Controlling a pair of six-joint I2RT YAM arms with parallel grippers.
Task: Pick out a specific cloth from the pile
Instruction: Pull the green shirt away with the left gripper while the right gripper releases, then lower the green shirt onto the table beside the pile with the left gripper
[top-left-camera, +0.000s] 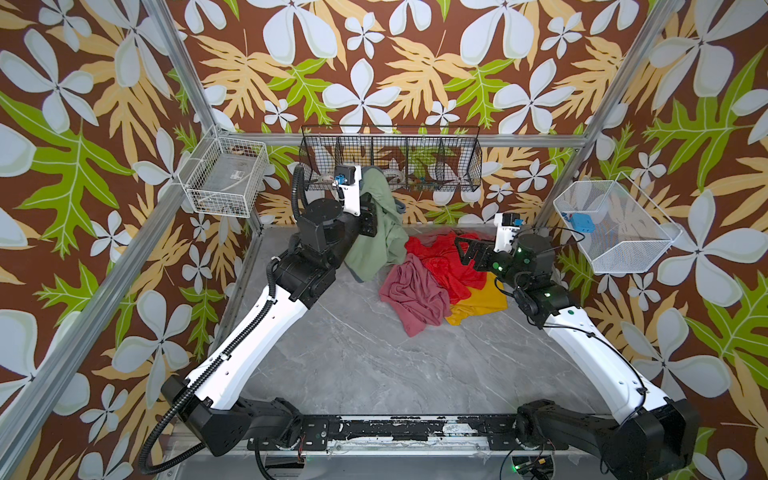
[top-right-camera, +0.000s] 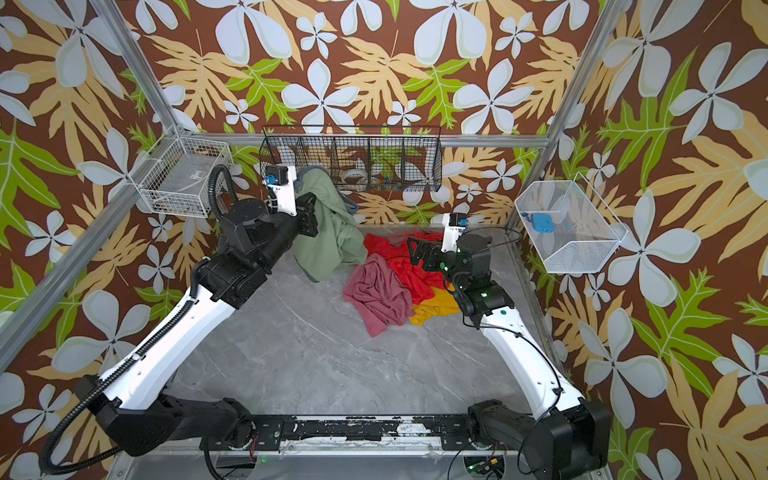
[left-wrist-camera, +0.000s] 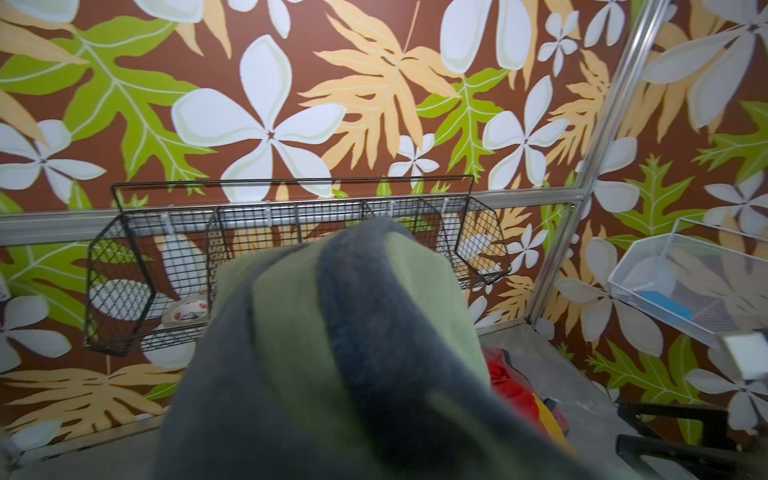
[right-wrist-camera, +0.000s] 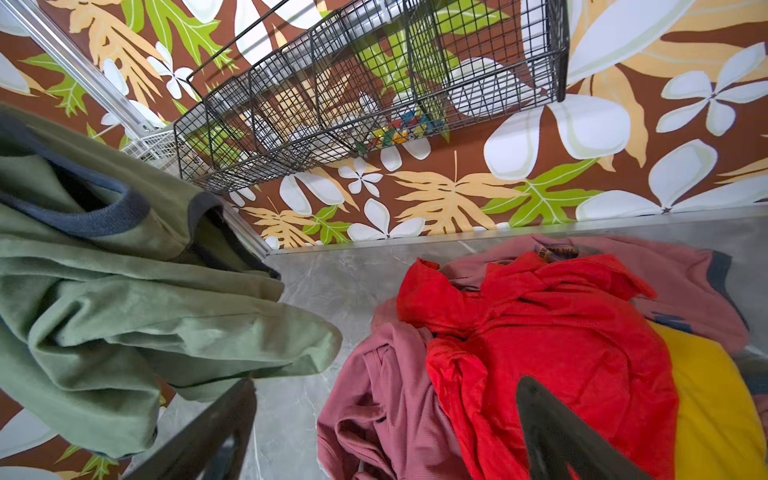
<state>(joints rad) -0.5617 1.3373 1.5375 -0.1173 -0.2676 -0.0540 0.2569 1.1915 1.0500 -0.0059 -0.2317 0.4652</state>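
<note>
Sage-green cloth (top-left-camera: 380, 232) hanging from clamped left claw (top-left-camera: 369, 222), hem beside pile (top-left-camera: 436, 274), right claw (top-left-camera: 463, 250) wide, empty.

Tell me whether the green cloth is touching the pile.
Apart. In the right wrist view, a strip of bare table runs between the hanging green cloth and the pile.

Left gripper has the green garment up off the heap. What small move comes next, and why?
Probably draw the left gripper leftward, away from the pile, grip kept shut: the sage-green cloth hangs from it, but its lower edge trails close beside the dusty-pink cloth. The right gripper stands open above the red cloth, holding nothing.
</note>
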